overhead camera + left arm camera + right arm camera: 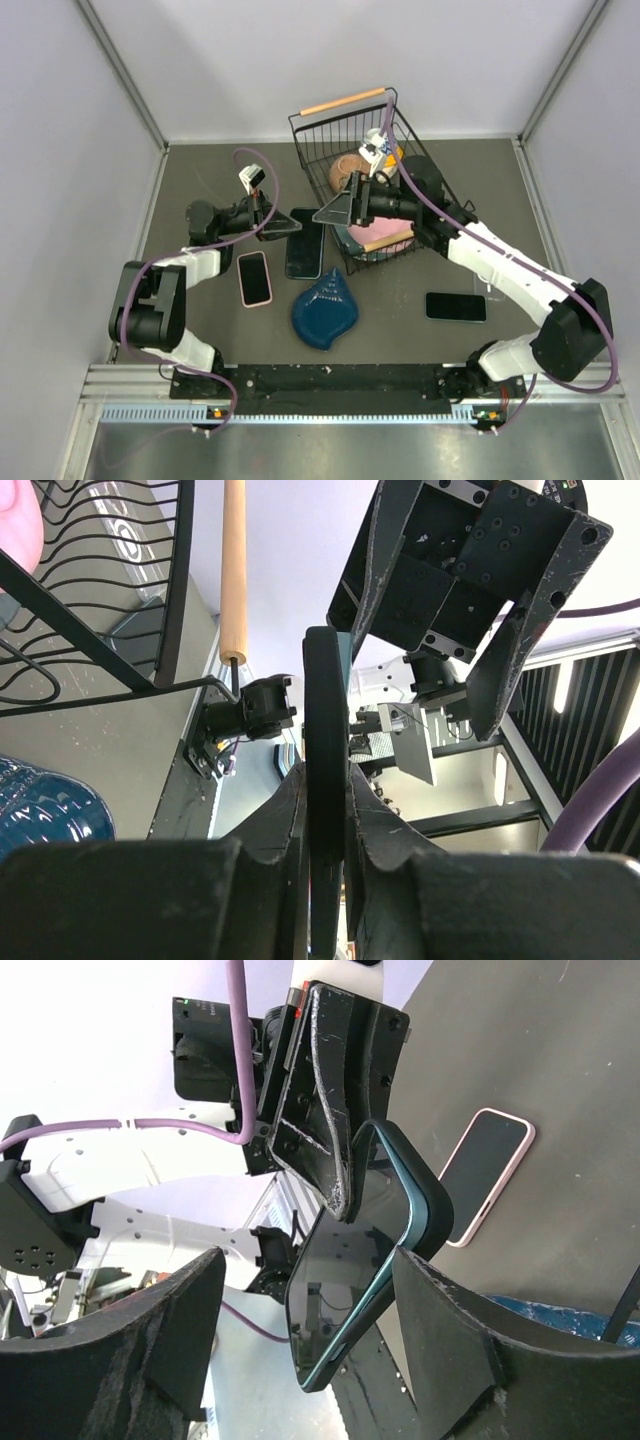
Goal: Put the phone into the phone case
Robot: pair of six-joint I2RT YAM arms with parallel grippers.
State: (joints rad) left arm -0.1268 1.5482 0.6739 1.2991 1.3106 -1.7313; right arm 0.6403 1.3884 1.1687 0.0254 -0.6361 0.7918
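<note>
A dark phone (304, 243) with a teal rim sits in a black case and is held on edge above the table. My left gripper (272, 222) is shut on its end. In the left wrist view the phone (324, 710) stands edge-on between the shut fingers of the left gripper (325, 780). In the right wrist view the phone's glossy screen (345, 1290) faces the camera, with the black case (428, 1210) wrapping its back. My right gripper (337, 208) is open. It straddles the phone (310, 1260), and its right finger (450, 1320) is at the case's edge.
A phone in a pink case (254, 278) lies flat on the table and also shows in the right wrist view (487, 1172). Another dark phone (456, 306) lies at the right. A blue teardrop dish (325, 312) lies in front. A black wire basket (300, 130) with a wooden handle holds several items behind.
</note>
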